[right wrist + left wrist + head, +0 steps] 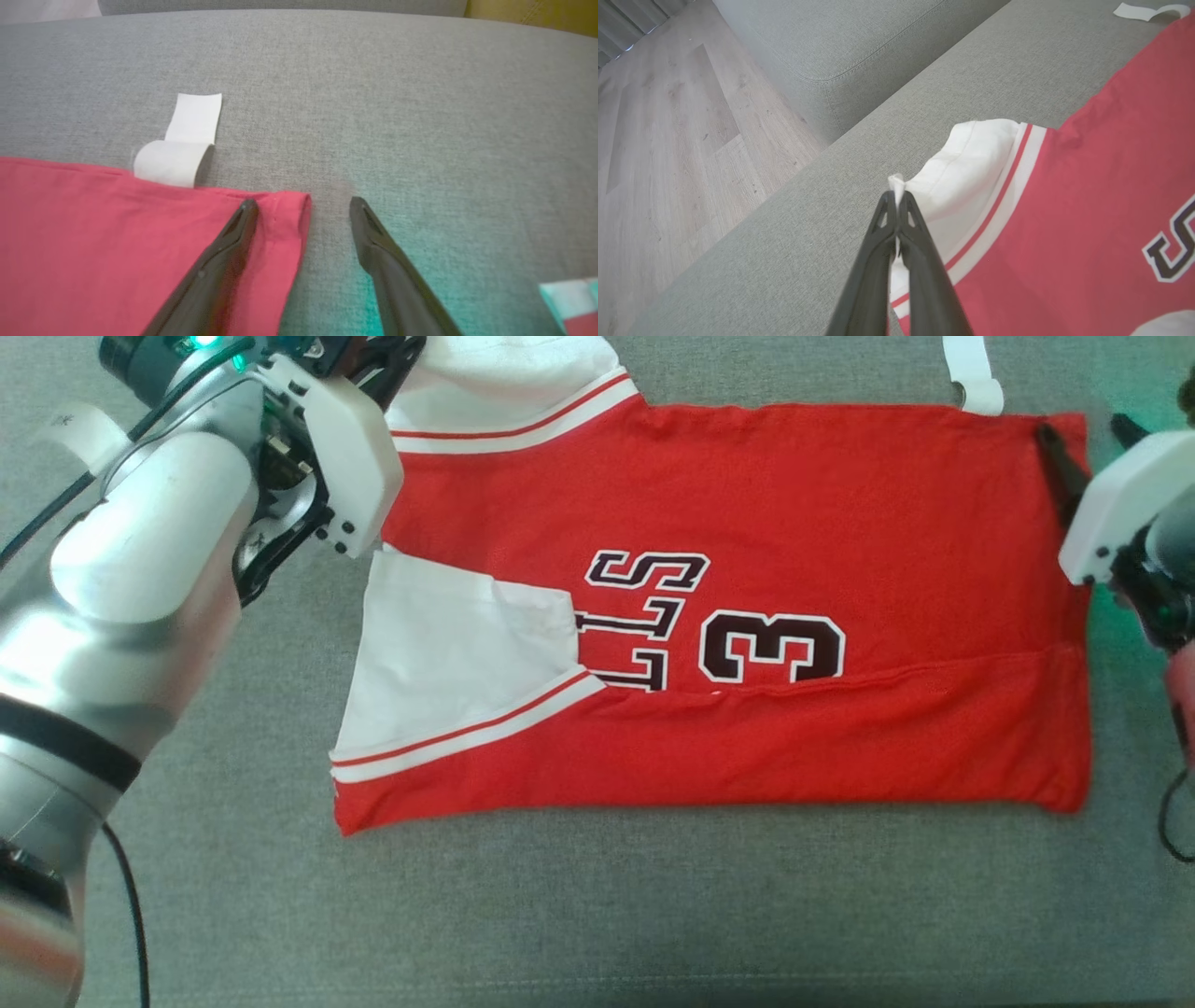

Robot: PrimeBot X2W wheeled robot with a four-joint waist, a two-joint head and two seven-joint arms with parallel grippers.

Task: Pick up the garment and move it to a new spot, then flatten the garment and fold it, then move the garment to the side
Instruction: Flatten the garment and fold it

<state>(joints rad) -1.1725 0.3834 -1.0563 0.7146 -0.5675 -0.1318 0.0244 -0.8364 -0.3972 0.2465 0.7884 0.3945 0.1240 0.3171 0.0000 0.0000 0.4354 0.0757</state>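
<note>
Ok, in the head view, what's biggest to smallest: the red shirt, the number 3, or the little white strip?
1. red shirt
2. number 3
3. white strip, cut off by the top edge

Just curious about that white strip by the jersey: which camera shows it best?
Right wrist view: the white strip lies close and clear, curled beside the jersey. Head view crops its top; left wrist view shows it small, far off.

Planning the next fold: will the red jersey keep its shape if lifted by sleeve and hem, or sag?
Probably floppy: the jersey lies flat in creased layers, and its white sleeve puckers where the left gripper pinches it. Likely light: a fingertip pinch raises that sleeve. It may sag unevenly; the right gripper is open astride the hem corner.
</note>
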